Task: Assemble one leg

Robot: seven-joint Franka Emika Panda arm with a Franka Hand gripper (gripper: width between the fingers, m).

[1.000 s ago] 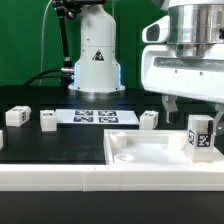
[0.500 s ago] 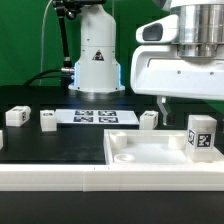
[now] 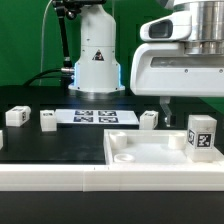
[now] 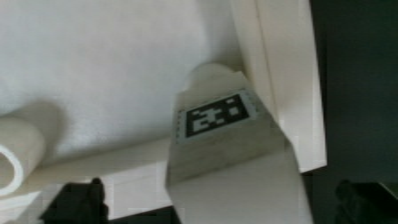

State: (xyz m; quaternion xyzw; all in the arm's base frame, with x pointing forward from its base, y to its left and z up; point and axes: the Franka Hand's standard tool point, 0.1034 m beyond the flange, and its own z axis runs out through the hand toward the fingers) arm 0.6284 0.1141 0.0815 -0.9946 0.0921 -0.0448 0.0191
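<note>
One camera sits low by the table (image 3: 60,145), looking across. The wrist camera looks down, close. Both see the leg (image 3: 201,135) (image 4: 228,140).

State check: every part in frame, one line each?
leg: upright in the tabletop's corner, not gripped.
tabletop: flat on the table.
four spare legs: loose on the table, untouched.
gripper: above the tabletop, holding nothing; open.
marker board: flat on the table.

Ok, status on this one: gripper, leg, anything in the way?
Gripper open, empty, above the tabletop. One leg upright at the tabletop's corner, exterior view's right, not held. Four more legs loose on the table. Nothing in the way.
</note>
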